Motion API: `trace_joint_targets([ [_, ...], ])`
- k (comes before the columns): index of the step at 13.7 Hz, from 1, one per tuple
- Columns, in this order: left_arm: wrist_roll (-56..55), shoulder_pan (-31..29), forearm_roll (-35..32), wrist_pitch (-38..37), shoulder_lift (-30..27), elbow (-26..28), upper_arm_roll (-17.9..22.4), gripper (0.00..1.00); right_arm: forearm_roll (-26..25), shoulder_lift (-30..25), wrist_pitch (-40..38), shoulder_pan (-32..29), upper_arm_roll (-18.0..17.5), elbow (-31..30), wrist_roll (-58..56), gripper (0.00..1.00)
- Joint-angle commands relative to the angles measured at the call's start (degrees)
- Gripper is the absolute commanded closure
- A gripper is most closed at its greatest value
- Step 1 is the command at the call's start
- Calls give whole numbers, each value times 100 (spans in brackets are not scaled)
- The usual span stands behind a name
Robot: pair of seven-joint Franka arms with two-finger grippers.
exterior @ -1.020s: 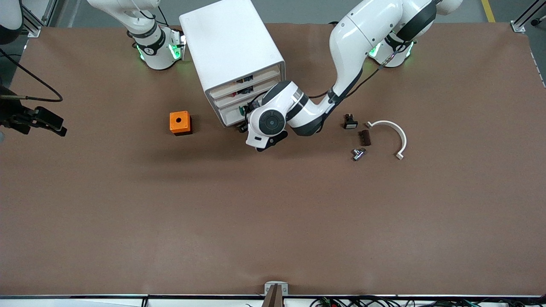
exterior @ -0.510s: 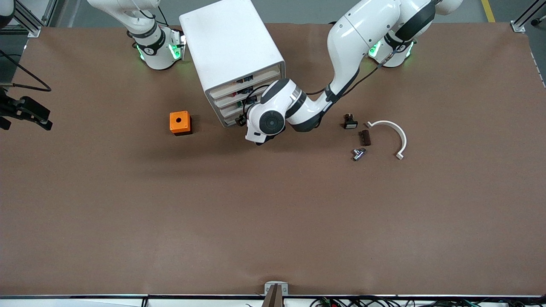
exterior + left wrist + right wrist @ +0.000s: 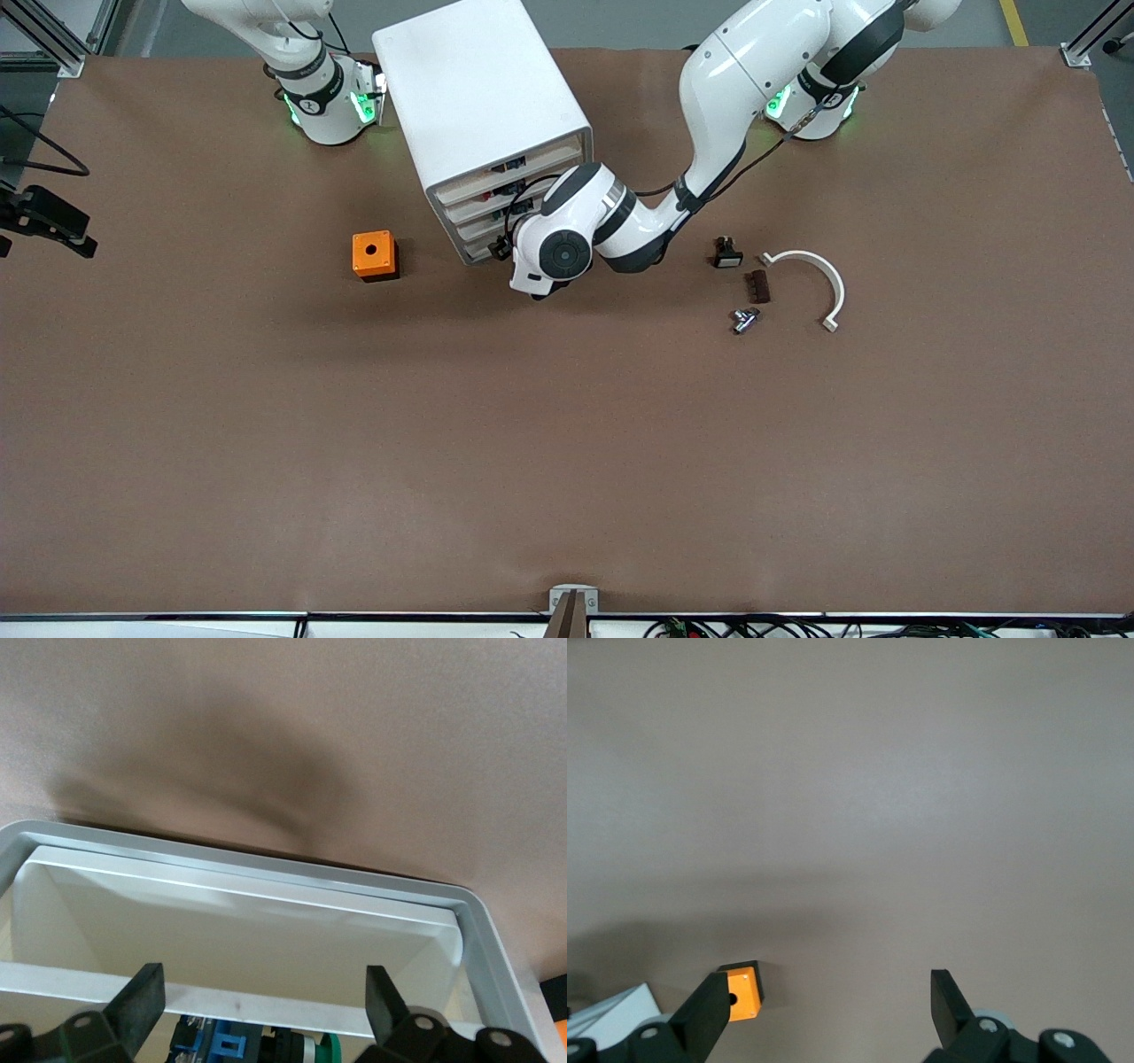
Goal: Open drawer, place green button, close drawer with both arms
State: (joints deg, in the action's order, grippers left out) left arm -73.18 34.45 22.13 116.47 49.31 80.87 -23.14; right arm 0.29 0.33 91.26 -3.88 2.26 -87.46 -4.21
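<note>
The right gripper (image 3: 44,226) hangs over the worktop's (image 3: 567,443) edge at the right arm's end, well away from everything, its jaws spread wide with nothing between them, as the right wrist view shows; that arm is still drawing away. Next along sits an orange box (image 3: 374,255) with a round hole, alone on the worktop, near the white cabinet (image 3: 478,106). The cabinet stands at an angle between the two arm bases, and its drawer (image 3: 266,930) sits inside the frame. The left gripper (image 3: 264,1003) is right at the drawer's front, its jaws wide apart and holding nothing, while the arm's bulky wrist (image 3: 567,252) covers the drawer in the front view. The green-capped button (image 3: 326,1051) lies inside the drawer, seen just under the cabinet's edge in the left wrist view. Farther toward the left arm's end lie a black button with a white cap (image 3: 727,253), a dark brown block (image 3: 757,286), a small metal fitting (image 3: 744,320) and a curved white bracket (image 3: 811,283), clustered close together.
</note>
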Motion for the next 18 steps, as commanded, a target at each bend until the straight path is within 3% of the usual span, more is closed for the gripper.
trace_joint_targets([
  [1,-3,-131,55,-10,-272,122,11,0,226,-15,-117,-228,-103,124,-71,0],
  [3,-21,-271,-58,-36,-422,113,46,0,226,-15,-318,-228,-95,142,-80,0],
  [6,-12,-657,-778,-343,-825,-9,55,0,226,-15,-363,-254,-86,168,-80,0],
  [9,241,-1289,-1279,-983,-1449,-10,46,0,234,-15,-346,-254,-86,177,-71,0],
  [13,1846,-2299,-1482,-2441,-2485,-1,46,0,226,-15,-363,-245,-94,194,-80,0],
  [18,3878,-3575,-1536,-3629,-3322,51,37,0,226,-15,-372,-245,-103,194,-71,0],
])
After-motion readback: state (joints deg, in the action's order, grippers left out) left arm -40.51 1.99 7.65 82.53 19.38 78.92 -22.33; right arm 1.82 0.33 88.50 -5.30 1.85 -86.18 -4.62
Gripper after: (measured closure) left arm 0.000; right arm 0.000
